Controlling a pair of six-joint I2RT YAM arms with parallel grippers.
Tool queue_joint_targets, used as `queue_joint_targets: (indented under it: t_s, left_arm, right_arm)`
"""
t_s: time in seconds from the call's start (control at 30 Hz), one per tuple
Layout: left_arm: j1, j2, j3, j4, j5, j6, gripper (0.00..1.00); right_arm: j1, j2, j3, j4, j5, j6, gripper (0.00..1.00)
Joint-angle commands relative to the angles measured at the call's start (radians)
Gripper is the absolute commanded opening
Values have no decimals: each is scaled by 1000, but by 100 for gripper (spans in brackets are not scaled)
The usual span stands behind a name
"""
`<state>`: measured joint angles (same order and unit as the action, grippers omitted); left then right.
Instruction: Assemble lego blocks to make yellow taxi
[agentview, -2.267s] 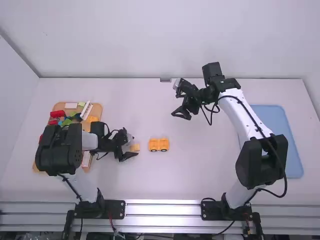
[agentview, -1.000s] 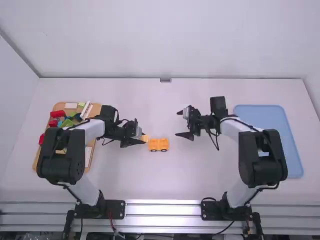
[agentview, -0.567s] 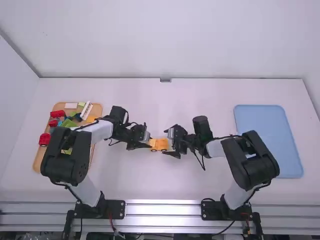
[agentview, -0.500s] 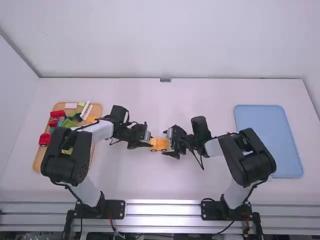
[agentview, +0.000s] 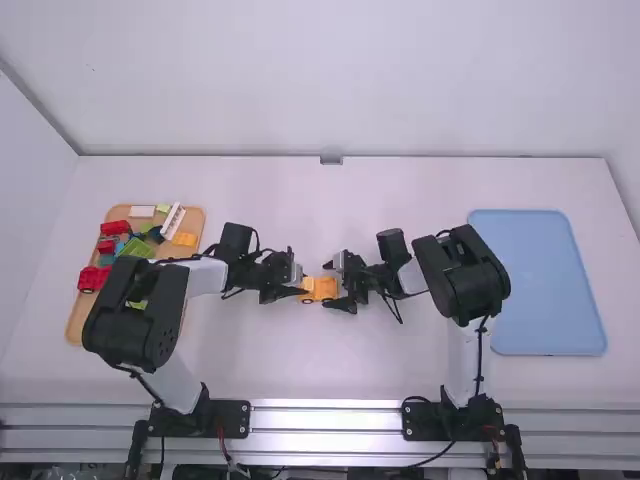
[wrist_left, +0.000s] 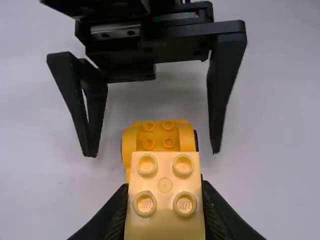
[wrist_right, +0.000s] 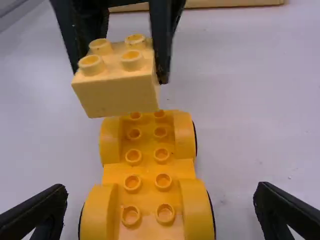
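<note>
The taxi looks barely begun to me: there's the yellow wheeled base on the bench, near the middle of the frame, its visible studs bare. The left arm's fingers are clamped on a pale yellow block held over one end, apparently not pressed on yet. The right arm's fingers stand apart, one on either side of the base. Seating that block is left, I'd say, then perhaps more bodywork from the wooden tray of loose pieces at centre left.
</note>
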<state>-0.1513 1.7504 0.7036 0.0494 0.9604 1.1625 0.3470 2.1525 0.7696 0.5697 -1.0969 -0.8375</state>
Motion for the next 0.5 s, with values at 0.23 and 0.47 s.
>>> queue_joint_targets:
  t_s: [0.23, 0.47]
  left_arm:
    - [-13, 53, -11, 50, 14, -74, 5]
    - [-13, 74, -6, 66, 15, -74, 6]
  right_arm:
    - [26, 19, 16, 6, 31, -5, 85]
    - [27, 19, 16, -6, 78, -5, 46]
